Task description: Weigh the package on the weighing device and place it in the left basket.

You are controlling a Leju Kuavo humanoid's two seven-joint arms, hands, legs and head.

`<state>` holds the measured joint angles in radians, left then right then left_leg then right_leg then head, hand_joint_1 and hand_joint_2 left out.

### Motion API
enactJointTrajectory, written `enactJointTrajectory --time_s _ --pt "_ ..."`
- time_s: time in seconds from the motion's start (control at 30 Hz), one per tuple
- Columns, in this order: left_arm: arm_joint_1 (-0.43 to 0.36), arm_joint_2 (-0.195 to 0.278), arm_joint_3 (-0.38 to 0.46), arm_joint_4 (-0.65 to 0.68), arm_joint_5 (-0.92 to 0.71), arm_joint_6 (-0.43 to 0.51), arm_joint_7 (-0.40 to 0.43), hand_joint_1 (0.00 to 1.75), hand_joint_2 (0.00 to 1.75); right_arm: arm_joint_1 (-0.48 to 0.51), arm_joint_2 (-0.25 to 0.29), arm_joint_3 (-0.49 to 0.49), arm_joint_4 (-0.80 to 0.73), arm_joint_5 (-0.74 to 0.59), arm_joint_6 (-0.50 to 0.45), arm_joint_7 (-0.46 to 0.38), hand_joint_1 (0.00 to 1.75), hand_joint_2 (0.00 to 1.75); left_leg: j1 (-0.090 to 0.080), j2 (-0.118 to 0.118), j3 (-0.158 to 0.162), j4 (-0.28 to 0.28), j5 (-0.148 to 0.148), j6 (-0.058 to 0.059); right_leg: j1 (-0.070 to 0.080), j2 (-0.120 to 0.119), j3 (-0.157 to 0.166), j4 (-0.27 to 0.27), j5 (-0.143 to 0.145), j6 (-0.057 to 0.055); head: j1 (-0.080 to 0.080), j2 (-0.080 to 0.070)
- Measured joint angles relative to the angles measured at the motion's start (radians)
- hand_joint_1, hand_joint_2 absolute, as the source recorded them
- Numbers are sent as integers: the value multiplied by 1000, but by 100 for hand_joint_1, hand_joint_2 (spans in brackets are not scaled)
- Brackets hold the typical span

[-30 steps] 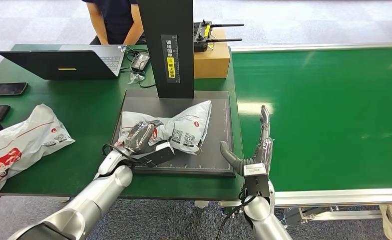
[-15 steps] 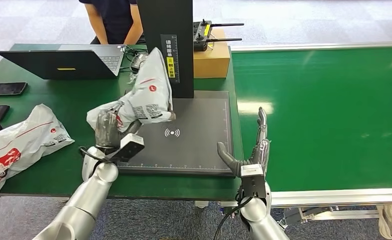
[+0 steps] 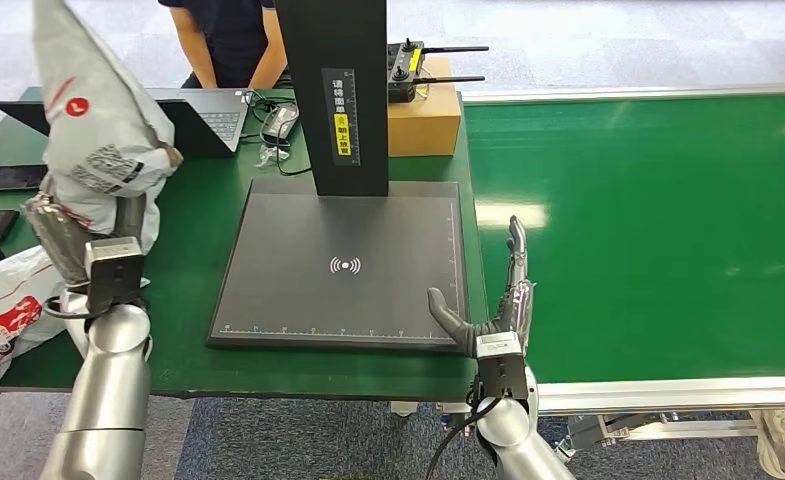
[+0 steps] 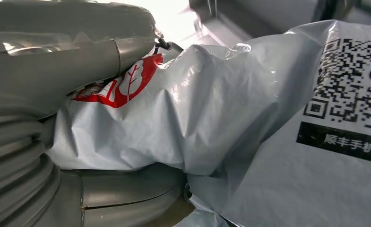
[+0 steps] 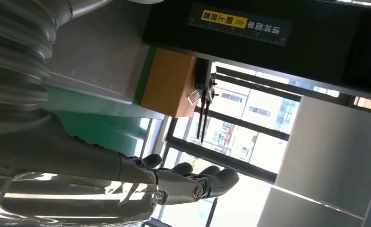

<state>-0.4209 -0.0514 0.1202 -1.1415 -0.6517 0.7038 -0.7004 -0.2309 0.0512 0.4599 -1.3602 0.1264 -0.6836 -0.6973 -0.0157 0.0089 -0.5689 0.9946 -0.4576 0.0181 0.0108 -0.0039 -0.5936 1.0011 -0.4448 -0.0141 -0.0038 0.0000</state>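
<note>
A grey plastic mailer package (image 3: 93, 125) with red logos and QR codes is lifted high over the table's left side, gripped by my left hand (image 3: 68, 240) from below. The left wrist view shows the crinkled package (image 4: 249, 118) pressed between the thumb and fingers. The black weighing plate (image 3: 343, 265) with its black post (image 3: 333, 90) lies bare in the middle. My right hand (image 3: 493, 310) stands upright by the plate's front right corner, fingers straight, holding nothing. The right wrist view shows this hand (image 5: 188, 182) with fingers extended.
Another grey mailer (image 3: 13, 300) lies at the table's left edge below the lifted one. A laptop (image 3: 168, 120), phone (image 3: 13, 178) and cardboard box (image 3: 423, 115) sit at the back. A person (image 3: 223, 40) sits behind the table. A green conveyor belt (image 3: 658, 230) runs on the right.
My left hand has lifted the package off the weighing plate and carried it up and to the left. The right hand has barely moved.
</note>
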Motion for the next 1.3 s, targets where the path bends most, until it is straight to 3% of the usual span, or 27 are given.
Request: enactJointTrajectory --time_s 0.4,0.57,0.73,0.9,1.1,1.13,1.17,1.23,1.27,1.3 --pt "-29 16 143 -45 -62 0 0 175 175 6 -3 9 -14 7 -8 0 0 175 0 0 0 0 0 0 0 0 0 0 0 0 0 0" --pt "-151 37 309 31 -329 -1 0 175 175 34 -3 7 -45 45 -15 0 0 175 1 0 0 0 1 -1 1 0 0 0 0 0 0 0" --pt "-280 38 541 126 -616 -1 10 175 175 43 -2 6 -53 83 -15 0 0 175 1 1 0 0 1 -2 1 1 0 1 0 -1 0 0" --pt "-374 48 702 206 -815 -2 169 175 175 51 3 4 -54 108 -16 0 0 175 1 0 0 0 1 -2 2 0 -1 0 0 -1 0 0" --pt "-448 89 714 303 -872 -2 416 175 175 70 12 -11 -68 133 -16 0 0 175 1 0 -1 0 1 -2 1 0 0 0 0 -1 0 0" --pt "-456 95 709 316 -876 -2 450 164 175 72 14 -14 -69 136 -16 0 0 175 1 0 -1 0 1 -2 1 0 0 0 0 -1 0 0" --pt "-464 101 703 331 -881 -2 491 136 175 74 15 -17 -70 138 -16 0 0 175 1 0 -1 0 1 -2 1 0 0 0 0 -1 0 0" --pt "-479 117 691 361 -889 -2 581 48 175 79 16 -22 -72 144 -16 0 0 175 1 1 0 0 1 -2 1 1 0 0 0 -1 0 0" --pt "-485 126 686 378 -891 -2 620 15 175 81 17 -24 -72 147 -16 0 0 175 1 1 0 0 1 -2 1 1 0 0 0 -1 0 0" --pt "-493 134 681 399 -891 -2 649 0 175 82 17 -25 -73 149 -16 0 0 175 1 1 0 0 1 -2 1 1 0 0 0 -1 0 0"
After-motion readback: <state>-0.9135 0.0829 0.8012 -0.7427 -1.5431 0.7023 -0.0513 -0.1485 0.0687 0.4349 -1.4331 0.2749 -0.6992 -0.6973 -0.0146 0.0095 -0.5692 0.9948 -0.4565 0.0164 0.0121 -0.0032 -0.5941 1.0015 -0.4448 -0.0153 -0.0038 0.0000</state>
